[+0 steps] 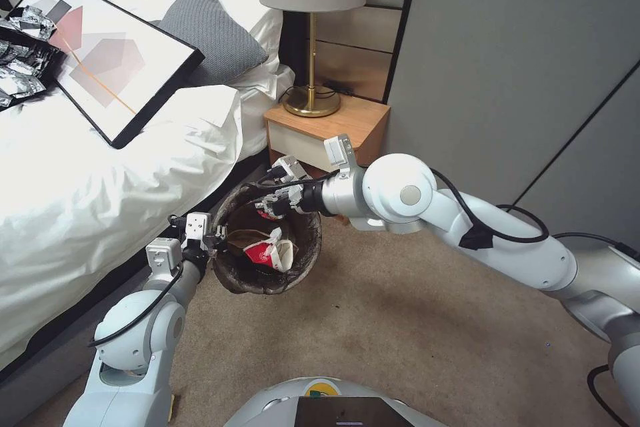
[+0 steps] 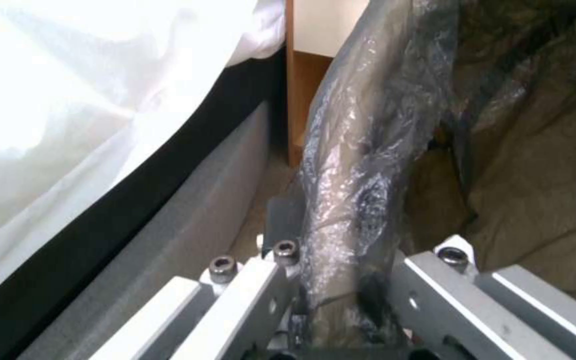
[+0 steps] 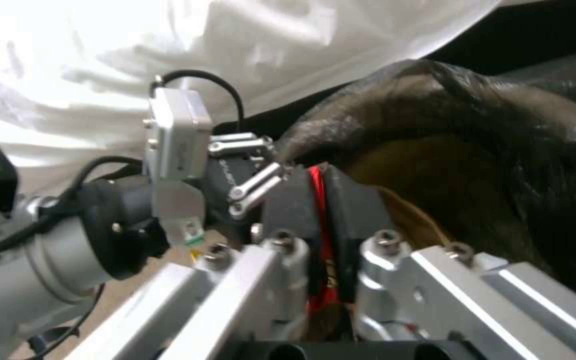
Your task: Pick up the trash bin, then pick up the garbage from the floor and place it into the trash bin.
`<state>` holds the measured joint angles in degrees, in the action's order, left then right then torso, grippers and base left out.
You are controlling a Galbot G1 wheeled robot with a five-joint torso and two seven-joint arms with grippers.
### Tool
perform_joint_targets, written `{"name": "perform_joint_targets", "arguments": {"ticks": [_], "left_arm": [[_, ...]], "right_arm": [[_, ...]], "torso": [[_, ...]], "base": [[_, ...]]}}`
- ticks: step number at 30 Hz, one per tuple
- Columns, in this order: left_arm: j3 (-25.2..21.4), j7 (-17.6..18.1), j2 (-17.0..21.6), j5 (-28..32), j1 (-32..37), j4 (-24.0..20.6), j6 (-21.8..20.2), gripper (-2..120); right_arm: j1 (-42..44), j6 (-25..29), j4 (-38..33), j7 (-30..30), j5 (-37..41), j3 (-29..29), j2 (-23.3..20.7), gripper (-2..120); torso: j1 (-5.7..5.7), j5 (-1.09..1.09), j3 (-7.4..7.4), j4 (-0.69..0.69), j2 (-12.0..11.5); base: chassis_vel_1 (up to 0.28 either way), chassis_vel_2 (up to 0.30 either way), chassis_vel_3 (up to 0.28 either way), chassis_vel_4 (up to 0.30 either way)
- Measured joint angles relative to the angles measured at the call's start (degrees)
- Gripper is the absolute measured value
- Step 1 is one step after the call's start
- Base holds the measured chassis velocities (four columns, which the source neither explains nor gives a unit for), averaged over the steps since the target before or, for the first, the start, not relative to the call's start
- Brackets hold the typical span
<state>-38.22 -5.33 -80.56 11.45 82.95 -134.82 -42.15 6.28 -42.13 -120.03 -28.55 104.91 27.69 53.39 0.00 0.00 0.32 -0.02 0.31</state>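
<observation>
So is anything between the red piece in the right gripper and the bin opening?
Nothing visible. The right gripper, shut on a red piece, is over the trash bin, which the left gripper holds by its rim.

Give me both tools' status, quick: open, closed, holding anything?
Left tool: closed on the trash bin, clamping its lined rim.
Right tool: closed on a thin red piece of garbage, over the bin's mouth.
</observation>
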Motion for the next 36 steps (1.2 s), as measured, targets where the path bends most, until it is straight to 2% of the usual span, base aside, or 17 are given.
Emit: {"name": "perform_joint_targets", "arguments": {"ticks": [1, 3, 7, 8, 13, 15, 17, 18, 21, 25, 26, 27, 28, 29, 32, 33, 36], "left_arm": [[0.0, 0.0, 0.0, 0.0, 0.0, 0.0, 0.0, 0], [-0.11, -0.07, 0.0, -0.58, 0.04, 0.18, 0.01, 0], [-0.1, -0.07, 0.0, -0.91, 0.16, 0.35, 0.01, 0], [-0.1, -0.07, 0.0, -0.91, 0.16, 0.35, 0.01, 0], [0.03, -0.04, 0.02, -0.93, 0.01, 0.49, 0.02, 0], [0.05, -0.04, 0.01, -0.92, -0.01, 0.5, 0.02, 0], [0.08, -0.03, -0.04, -0.91, -0.11, 0.55, 0.02, 0], [0.08, -0.03, -0.04, -0.91, -0.11, 0.55, 0.02, 0], [0.08, -0.03, -0.08, -0.9, -0.11, 0.58, 0.02, 0], [0.08, -0.04, -0.08, -0.88, -0.09, 0.59, 0.02, 0], [0.08, -0.02, -0.08, -0.82, -0.05, 0.58, 0.02, 0], [0.06, -0.01, -0.08, -0.71, 0.0, 0.58, 0.02, 0], [-0.06, 0.05, 0.01, -0.41, 0.09, 0.58, 0.02, 0], [-0.06, 0.05, 0.01, -0.41, 0.09, 0.58, 0.02, 0], [-0.04, 0.58, 0.08, 0.68, 0.03, 0.59, 0.02, 0], [-0.04, 0.58, 0.08, 0.68, 0.03, 0.59, 0.02, 0], [0.28, 0.94, -0.17, 1.36, -0.09, 0.68, 0.02, 0]], "right_arm": [[0.0, 0.0, 0.0, 0.0, 0.0, 0.0, 0.0, 7], [0.96, 0.0, 0.34, 0.28, -1.0, -0.52, 0.2, 19], [1.98, 0.0, 0.66, 0.21, -2.58, -1.59, 0.32, 33], [1.98, 0.0, 0.66, 0.21, -2.58, -1.59, 0.32, 33], [2.33, 0.0, 0.73, -0.33, -3.27, -3.39, 0.27, 55], [2.33, 0.0, 0.71, -0.41, -3.25, -3.51, 0.28, 58], [2.33, 0.0, 0.55, -0.9, -2.71, -4.15, 0.32, 69], [2.33, 0.0, 0.55, -0.9, -2.71, -4.15, 0.32, 69], [2.48, 0.11, -0.05, -1.0, -2.86, -5.28, 0.23, 84], [2.57, 0.35, -0.37, -1.03, -2.93, -6.0, 0.17, 88], [2.82, 0.71, -0.94, -1.09, -3.16, -7.39, 0.01, 97], [3.29, 1.04, -1.72, -0.94, -4.33, -9.53, -0.5, 99], [4.73, 4.22, -3.07, -0.21, -9.95, -13.72, -2.78, 100], [4.73, 4.22, -3.07, -0.21, -9.95, -13.72, -2.78, 100], [11.42, 10.49, -3.38, 1.47, -26.2, -21.51, -7.38, 100], [11.42, 10.49, -3.38, 1.47, -26.2, -21.51, -7.38, 100], [23.38, 15.51, -1.69, 5.34, -44.08, -31.87, -9.25, 100]], "torso": [[0.0, 0.0, 0.0, 0.0, 0.0], [0.0, 0.0, 0.0, 0.0, 0.0], [0.0, 0.0, 0.0, 0.0, 0.0], [0.0, 0.0, 0.0, 0.0, 0.0], [0.0, 0.0, 0.0, 0.0, 0.0], [0.0, 0.0, 0.0, 0.0, 0.0], [0.0, 0.0, 0.0, 0.0, 0.0], [0.0, 0.0, 0.0, 0.0, 0.0], [0.0, 0.0, 0.0, 0.01, 0.0], [0.0, 0.0, 0.0, 0.01, 0.0], [0.0, 0.0, 0.0, 0.01, 0.0], [0.0, 0.0, 0.0, 0.02, 0.0], [0.0, 0.0, 0.0, 0.02, 0.0], [0.0, 0.0, 0.0, 0.02, 0.0], [0.0, 0.0, 0.0, 0.01, 0.0], [0.0, 0.0, 0.0, 0.01, 0.0], [0.0, 0.03, 0.0, 0.01, 0.0]], "base": [[0.0, 0.0, 0.0, 0.0], [0.0, 0.0, 0.0, 0.0], [0.0, 0.0, 0.0, 0.0], [0.0, 0.0, 0.0, 0.0], [0.0, 0.0, 0.0, 0.0], [0.0, 0.0, 0.0, 0.0], [0.0, 0.0, 0.0, 0.0], [0.0, 0.0, 0.0, 0.0], [0.0, 0.0, 0.0, 0.0], [0.0, 0.0, 0.0, 0.0], [0.0, 0.0, 0.0, 0.0], [0.0, 0.0, 0.0, 0.0], [0.0, 0.0, 0.0, 0.0], [0.0, 0.0, 0.0, 0.0], [0.0, 0.0, 0.0, 0.0], [0.0, 0.0, 0.0, 0.0], [0.0, 0.0, 0.0, 0.0]]}}
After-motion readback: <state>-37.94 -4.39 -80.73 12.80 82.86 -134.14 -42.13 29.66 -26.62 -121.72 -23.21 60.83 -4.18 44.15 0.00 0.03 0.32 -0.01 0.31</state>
